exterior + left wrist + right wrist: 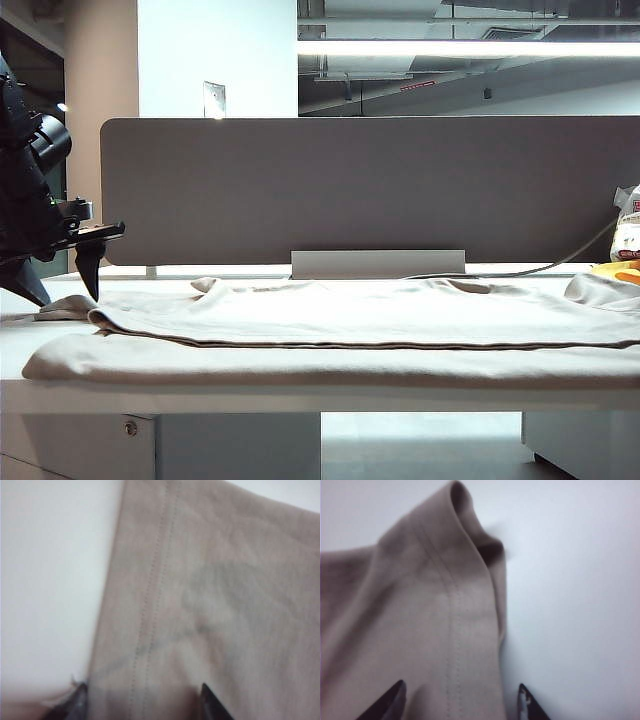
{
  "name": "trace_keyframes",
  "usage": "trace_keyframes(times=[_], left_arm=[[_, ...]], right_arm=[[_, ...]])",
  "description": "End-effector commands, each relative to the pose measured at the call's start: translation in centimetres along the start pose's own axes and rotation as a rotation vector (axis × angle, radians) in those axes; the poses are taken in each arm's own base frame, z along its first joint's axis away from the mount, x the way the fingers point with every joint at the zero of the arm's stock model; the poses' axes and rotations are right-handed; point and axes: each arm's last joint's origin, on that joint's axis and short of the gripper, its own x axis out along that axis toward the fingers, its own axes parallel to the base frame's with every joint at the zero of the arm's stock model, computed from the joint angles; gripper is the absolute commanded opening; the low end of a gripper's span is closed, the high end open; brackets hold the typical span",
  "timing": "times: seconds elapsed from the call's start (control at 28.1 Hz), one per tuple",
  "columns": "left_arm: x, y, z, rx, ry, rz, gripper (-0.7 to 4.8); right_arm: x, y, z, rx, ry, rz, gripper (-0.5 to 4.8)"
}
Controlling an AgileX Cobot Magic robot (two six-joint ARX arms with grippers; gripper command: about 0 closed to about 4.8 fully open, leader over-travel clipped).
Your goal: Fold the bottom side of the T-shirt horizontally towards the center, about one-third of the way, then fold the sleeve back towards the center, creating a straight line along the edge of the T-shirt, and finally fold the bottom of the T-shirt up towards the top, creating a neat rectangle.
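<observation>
I see the T-shirt (330, 340) spread across the white table (160, 395), its near edge folded over. My left claw (142, 700) straddles a stitched edge (tips apart); my right claw (460, 702) likewise, nothing clamped in either.

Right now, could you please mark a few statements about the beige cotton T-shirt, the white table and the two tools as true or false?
1. The beige cotton T-shirt lies spread on the white table. True.
2. The left tool has its fingertips either side of a stitched band of cloth. True.
3. The right tool hangs over bare table only. False: beige cloth with a stitched seam lies between its fingertips.
4. The grey divider panel lies flat on the shirt. False: it stands upright behind the table.
5. The shirt carries a large print. False: it is plain.
</observation>
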Motion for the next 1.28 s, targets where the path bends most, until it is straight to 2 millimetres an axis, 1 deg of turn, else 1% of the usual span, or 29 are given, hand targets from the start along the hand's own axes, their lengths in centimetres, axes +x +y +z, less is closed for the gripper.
trace_keyframes(times=[0.04,0.07,0.14,0.25,0.29,0.39,0.43,0.5,0.64,0.78,0.86,0.93,1.1,1.28], left_arm=[[0.2,0.1,-0.2,0.019,0.024,-0.001,2.66],[0.3,0.0,-0.3,0.023,0.027,0.0,2.34],[0.4,-0.1,-0.3,0.044,0.029,-0.003,1.63],[0.4,-0.2,-0.4,0.062,0.028,-0.004,0.86],[0.4,-0.2,-0.3,0.062,0.027,-0.004,0.7],[0.4,-0.2,-0.3,0.064,0.019,-0.006,0.35],[0.4,-0.2,-0.2,0.065,0.014,-0.007,0.01],[0.4,-0.2,-0.2,0.077,0.009,-0.012,-0.06],[0.3,-0.4,0.1,0.094,0.0,-0.038,-0.06],[0.0,-1.4,0.5,0.112,-0.016,-0.071,-0.06],[-0.2,-2.2,0.8,0.126,-0.025,-0.089,-0.06],[-0.6,-3.4,1.2,0.152,-0.037,-0.114,-0.06],[-1.5,-6.9,1.6,0.23,-0.044,-0.162,-0.06],[-2.0,-10.8,1.2,0.309,-0.051,-0.214,-0.06]], right_arm=[[0.2,0.1,0.0,-0.004,0.004,0.005,2.71],[0.3,0.0,0.0,-0.003,0.006,0.004,2.65],[0.3,0.0,-0.1,-0.003,0.007,0.005,2.21],[0.3,0.0,0.0,-0.006,0.001,0.007,0.87],[0.3,0.0,0.0,-0.006,0.0,0.007,0.62],[0.4,0.1,0.0,-0.008,0.001,0.008,0.21],[0.4,0.2,0.0,-0.01,0.001,0.009,0.07],[0.4,0.2,0.0,-0.012,-0.002,0.012,0.07],[0.3,0.5,0.2,-0.02,-0.013,0.076,-0.03],[0.1,1.1,0.7,-0.033,-0.021,0.117,-0.03],[-0.2,2.0,1.1,-0.051,-0.029,0.151,-0.03],[-0.4,2.8,1.5,-0.07,-0.039,0.183,-0.03],[-1.3,5.9,2.3,-0.128,-0.061,0.254,-0.03],[-1.4,8.8,1.9,-0.179,-0.039,0.346,-0.03]])
